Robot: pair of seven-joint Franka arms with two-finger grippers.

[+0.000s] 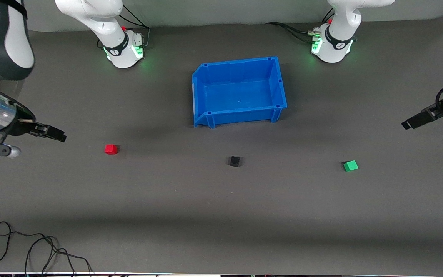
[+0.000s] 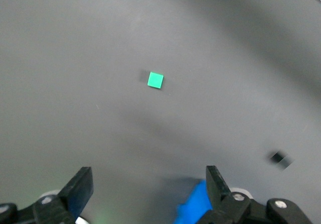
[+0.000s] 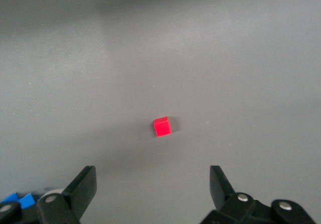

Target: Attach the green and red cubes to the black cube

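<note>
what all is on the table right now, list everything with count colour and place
red cube: one, red, on the table toward the right arm's end
black cube: one, black, mid-table, nearer the front camera than the bin
green cube: one, green, toward the left arm's end
bin: one, blue, mid-table between the arm bases
cable: one, black, looped near the table's front edge
right tool: open, in the air above the red cube's area
left tool: open, in the air above the green cube's area
</note>
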